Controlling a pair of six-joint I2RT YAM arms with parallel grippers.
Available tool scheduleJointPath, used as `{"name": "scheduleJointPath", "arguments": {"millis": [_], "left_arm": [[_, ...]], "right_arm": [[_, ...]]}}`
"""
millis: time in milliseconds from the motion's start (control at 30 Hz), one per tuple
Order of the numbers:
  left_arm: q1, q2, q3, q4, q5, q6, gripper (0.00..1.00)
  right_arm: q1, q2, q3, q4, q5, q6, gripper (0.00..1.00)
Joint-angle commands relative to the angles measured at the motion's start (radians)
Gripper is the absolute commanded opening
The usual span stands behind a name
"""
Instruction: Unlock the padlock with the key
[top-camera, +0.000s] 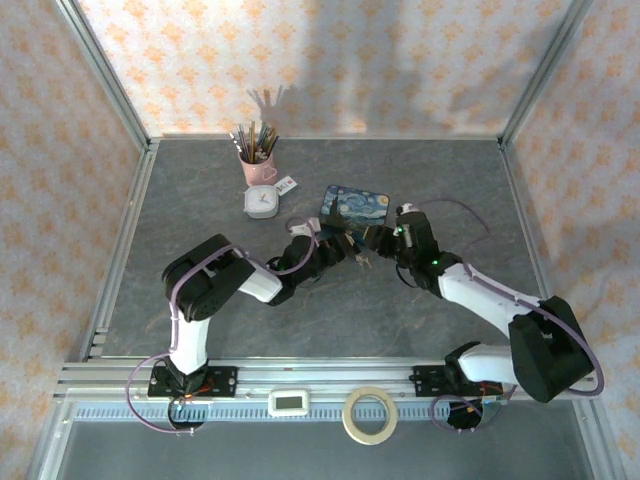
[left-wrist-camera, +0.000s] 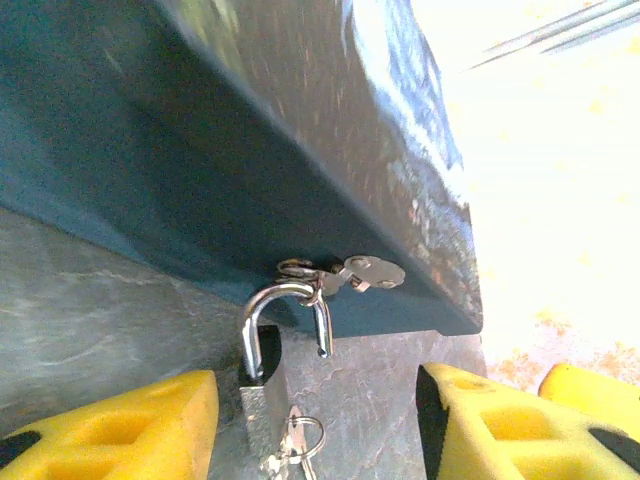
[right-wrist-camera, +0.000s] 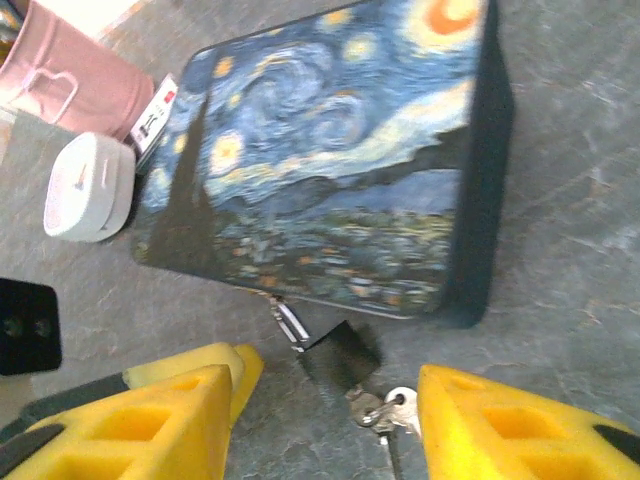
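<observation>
The small dark padlock (right-wrist-camera: 340, 355) lies on the table against the front of the blue starry-night box (right-wrist-camera: 330, 160). Its shackle (left-wrist-camera: 285, 305) hangs in the box's silvery clasp ring (left-wrist-camera: 300, 268), with one end standing free of the padlock body (left-wrist-camera: 262, 400). The silvery keys (left-wrist-camera: 295, 450) on their ring stick out of the body's near end; the keys (right-wrist-camera: 385, 408) lie below my right gripper. My left gripper (left-wrist-camera: 315, 430) is open, its yellow fingers either side of the padlock without touching it. My right gripper (right-wrist-camera: 325, 430) is open too, above and to the right of padlock and keys. Both grippers (top-camera: 335, 243) (top-camera: 378, 240) meet at the box (top-camera: 358, 207).
A pink cup of brushes (top-camera: 255, 165), a white round timer (top-camera: 262, 202) and a white tag (top-camera: 286, 184) stand behind and left of the box. A tape roll (top-camera: 369, 415) and a small white device (top-camera: 290, 402) lie on the near rail. Metal frame posts edge the table.
</observation>
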Motion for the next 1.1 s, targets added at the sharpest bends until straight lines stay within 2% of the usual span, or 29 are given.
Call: {"name": "scheduleJointPath", "arguments": {"millis": [0,200,333,467,667,933,1067], "left_arm": [[0.041,-0.095,-0.07,0.041,-0.028,-0.022,0.54],[0.132,-0.225,-0.173,0.038,-0.057,-0.03,0.54],[0.185,-0.27,-0.202,0.027,-0.063,-0.025,0.54],[0.214,-0.284,-0.218,0.043,-0.059,-0.027,0.54],[0.231,-0.29,-0.236,0.067,-0.056,-0.033,0.54],[0.249,-0.292,-0.259,0.086,-0.045,-0.047,0.54],[0.253,-0.293,-0.255,0.086,-0.043,-0.045,0.54]], "right_arm": [[0.057,0.039,0.067,-0.088,0.092,-0.071,0.53],[0.176,0.193,0.213,-0.231,0.171,-0.135,0.59],[0.235,0.332,0.35,-0.372,0.234,-0.19,0.58],[0.288,0.464,0.473,-0.511,0.373,-0.212,0.56],[0.355,0.619,0.587,-0.628,0.574,-0.213,0.47],[0.383,0.721,0.657,-0.697,0.747,-0.215,0.44],[0.385,0.72,0.653,-0.691,0.776,-0.222,0.43]]}}
